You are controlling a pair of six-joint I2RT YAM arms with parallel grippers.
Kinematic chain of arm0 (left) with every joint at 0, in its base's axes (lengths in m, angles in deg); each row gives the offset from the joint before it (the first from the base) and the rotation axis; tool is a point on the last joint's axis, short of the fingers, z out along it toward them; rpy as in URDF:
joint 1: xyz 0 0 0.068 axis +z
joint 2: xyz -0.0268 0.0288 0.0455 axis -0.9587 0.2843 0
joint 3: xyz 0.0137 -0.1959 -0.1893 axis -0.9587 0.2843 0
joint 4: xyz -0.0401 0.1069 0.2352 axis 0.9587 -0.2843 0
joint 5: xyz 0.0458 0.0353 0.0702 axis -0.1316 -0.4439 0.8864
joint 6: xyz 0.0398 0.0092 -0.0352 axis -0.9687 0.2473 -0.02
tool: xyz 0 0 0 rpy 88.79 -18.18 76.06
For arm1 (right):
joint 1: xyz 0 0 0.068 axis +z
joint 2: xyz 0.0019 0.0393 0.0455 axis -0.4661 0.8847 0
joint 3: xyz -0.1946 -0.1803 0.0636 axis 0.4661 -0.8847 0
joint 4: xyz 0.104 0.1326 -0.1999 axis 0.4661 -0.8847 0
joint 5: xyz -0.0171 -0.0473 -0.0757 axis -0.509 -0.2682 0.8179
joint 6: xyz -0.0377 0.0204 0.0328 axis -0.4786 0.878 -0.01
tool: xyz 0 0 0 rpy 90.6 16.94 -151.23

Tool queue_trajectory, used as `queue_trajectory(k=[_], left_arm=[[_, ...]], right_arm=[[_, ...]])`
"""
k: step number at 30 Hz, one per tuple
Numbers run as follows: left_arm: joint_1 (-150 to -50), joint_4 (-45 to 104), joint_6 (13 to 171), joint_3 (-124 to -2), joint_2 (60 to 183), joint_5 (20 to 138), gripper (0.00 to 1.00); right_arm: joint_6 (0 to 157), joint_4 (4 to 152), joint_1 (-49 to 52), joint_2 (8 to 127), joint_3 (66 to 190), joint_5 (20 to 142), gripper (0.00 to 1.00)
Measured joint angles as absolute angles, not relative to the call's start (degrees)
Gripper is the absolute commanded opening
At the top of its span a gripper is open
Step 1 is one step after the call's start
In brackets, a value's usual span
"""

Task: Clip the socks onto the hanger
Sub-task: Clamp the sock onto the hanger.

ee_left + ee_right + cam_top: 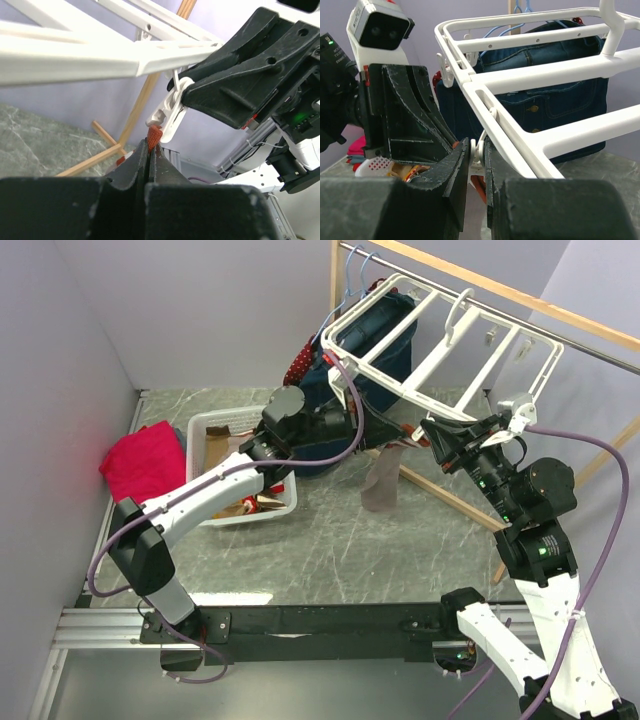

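The white hanger [440, 340] hangs from a rail at the back right. My left gripper [395, 440] is shut on the reddish-brown cuff [154, 136] of a taupe sock [380, 485], which dangles below the frame's near edge. My right gripper [430, 430] is shut on a small white clip [476, 152] under the frame bar [530, 75], squeezing it. In the left wrist view the cuff tip touches the clip's [172, 107] lower end, just below the right fingers [235, 95]. In the right wrist view the left fingers [415, 120] press in beside mine.
A white basket [215, 425] holding more socks stands left of centre. A folded pink cloth [145, 460] lies at the far left. A navy garment [385, 340] on a light-blue hanger [350, 280] hangs behind the frame. Wooden rack legs [450, 495] run along the floor on the right.
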State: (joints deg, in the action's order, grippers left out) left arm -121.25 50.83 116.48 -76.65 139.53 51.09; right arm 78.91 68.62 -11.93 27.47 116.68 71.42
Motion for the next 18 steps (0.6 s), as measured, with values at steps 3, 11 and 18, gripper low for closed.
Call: queue_trajectory(k=[3,11,18], left_arm=[[-120.68,52.10,117.34,-76.65,139.53,50.33,0.01],[-120.48,54.57,119.41,-76.68,141.37,48.01,0.01],[-120.40,55.77,120.64,-76.72,142.05,47.38,0.01]], right_arm=[[78.41,68.62,-11.93,27.49,116.66,70.72,0.13],[77.64,68.71,-11.97,27.49,116.61,69.37,0.13],[76.94,68.71,-12.04,27.49,116.57,68.97,0.15]])
